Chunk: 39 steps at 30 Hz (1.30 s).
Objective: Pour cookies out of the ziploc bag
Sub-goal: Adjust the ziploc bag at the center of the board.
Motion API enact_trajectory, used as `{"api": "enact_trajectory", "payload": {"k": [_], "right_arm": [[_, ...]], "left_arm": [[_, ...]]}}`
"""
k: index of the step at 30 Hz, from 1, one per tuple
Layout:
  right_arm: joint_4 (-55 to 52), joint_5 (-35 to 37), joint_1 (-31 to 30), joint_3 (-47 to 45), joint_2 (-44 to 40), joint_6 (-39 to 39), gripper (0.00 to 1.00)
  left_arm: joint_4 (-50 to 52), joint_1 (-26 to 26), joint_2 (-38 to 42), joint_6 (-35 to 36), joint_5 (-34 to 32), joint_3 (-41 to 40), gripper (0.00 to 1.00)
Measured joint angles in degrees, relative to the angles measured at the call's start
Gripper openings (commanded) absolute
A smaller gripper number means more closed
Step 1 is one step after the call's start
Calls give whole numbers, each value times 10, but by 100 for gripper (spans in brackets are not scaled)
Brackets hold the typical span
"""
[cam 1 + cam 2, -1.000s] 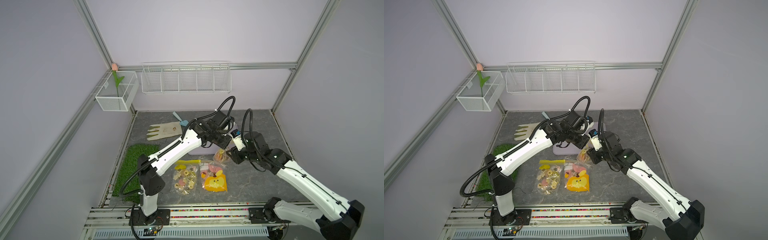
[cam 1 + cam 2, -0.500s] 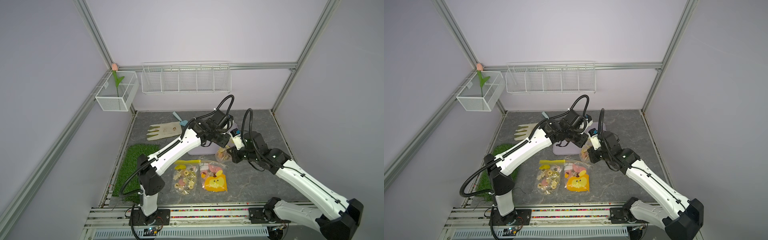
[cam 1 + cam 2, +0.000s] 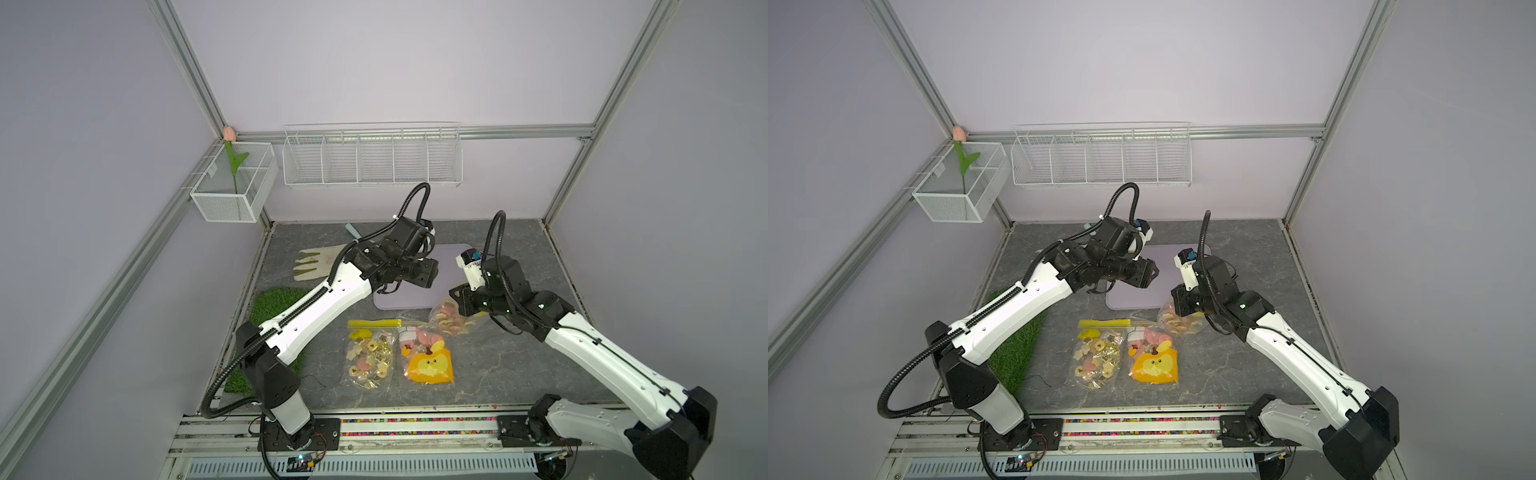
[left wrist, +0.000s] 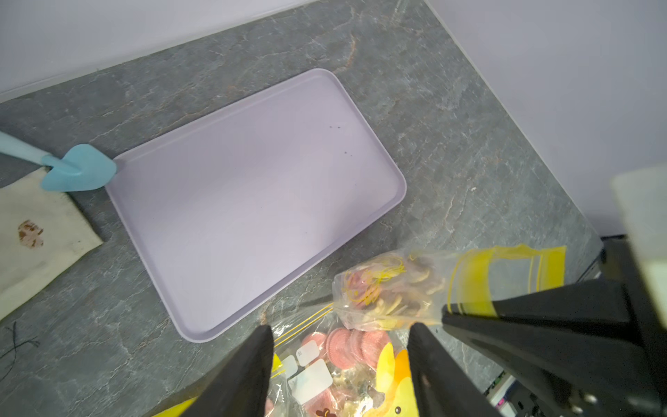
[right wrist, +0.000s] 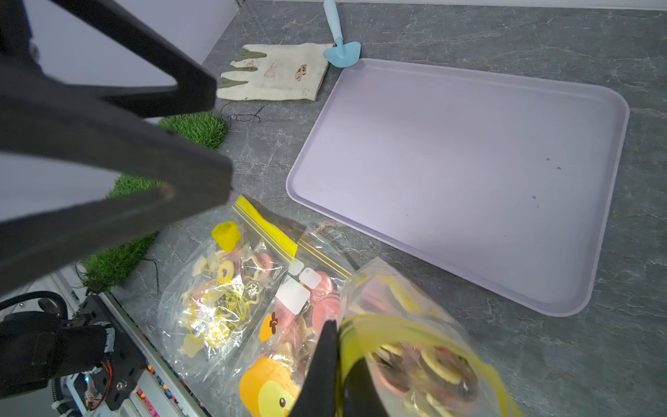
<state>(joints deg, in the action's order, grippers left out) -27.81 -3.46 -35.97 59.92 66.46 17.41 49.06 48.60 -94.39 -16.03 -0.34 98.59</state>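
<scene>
A clear ziploc bag (image 3: 451, 321) (image 3: 1177, 323) with a yellow zip strip hangs by its rim just off the table, beside the near corner of the lilac tray (image 3: 446, 266). Inside it lie the cookies (image 5: 433, 364): pink, cream and dark brown discs. My right gripper (image 5: 335, 326) (image 3: 456, 297) is shut on the bag's yellow rim (image 5: 379, 326). Higher up, over the tray's near edge, my left gripper (image 4: 339, 326) (image 3: 432, 272) is open and holds nothing. The left wrist view shows the bag (image 4: 397, 289) just past its fingertips.
Two more filled zip bags (image 3: 368, 357) (image 3: 426, 359) lie flat near the front edge, one holding a yellow-orange cartoon-face piece (image 3: 430, 365). A stained glove (image 3: 316, 264), a blue spatula (image 4: 77, 168) and a grass mat (image 3: 274, 303) are at the left. Wire baskets hang on the walls.
My left gripper has opened and pulled back from the bag. My right gripper has shut on the bag's yellow rim and now holds it alone.
</scene>
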Motion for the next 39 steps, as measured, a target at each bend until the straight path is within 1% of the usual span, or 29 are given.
{"api": "enact_trajectory", "payload": {"k": [3, 7, 9, 15, 22, 24, 25, 30, 35, 39], "right_arm": [[7, -9, 3, 6, 3, 16, 6], [22, -21, 6, 23, 9, 40, 6], [36, -27, 7, 25, 9, 52, 6], [94, -41, 13, 12, 13, 90, 6], [153, -48, 27, -57, 13, 121, 6], [163, -54, 32, -74, 10, 126, 6], [167, -56, 34, -82, 7, 128, 6], [179, -60, 49, -126, -33, 129, 6], [183, -64, 72, -157, -66, 130, 6], [182, -63, 85, -176, -91, 130, 6]], "left_arm": [[-28, -30, 42, -33, 8, -61, 59], [-78, -82, 110, -82, 38, -164, 59], [-100, -98, 137, -105, 54, -208, 59], [-158, -107, 177, -158, 92, -296, 58], [-266, -107, 177, -224, 144, -409, 63], [-294, -107, 172, -243, 159, -430, 65], [-309, -107, 167, -252, 168, -437, 68], [-377, -107, 130, -287, 205, -444, 75], [-456, -107, 94, -326, 238, -461, 80], [-500, -107, 79, -351, 249, -475, 82]]}}
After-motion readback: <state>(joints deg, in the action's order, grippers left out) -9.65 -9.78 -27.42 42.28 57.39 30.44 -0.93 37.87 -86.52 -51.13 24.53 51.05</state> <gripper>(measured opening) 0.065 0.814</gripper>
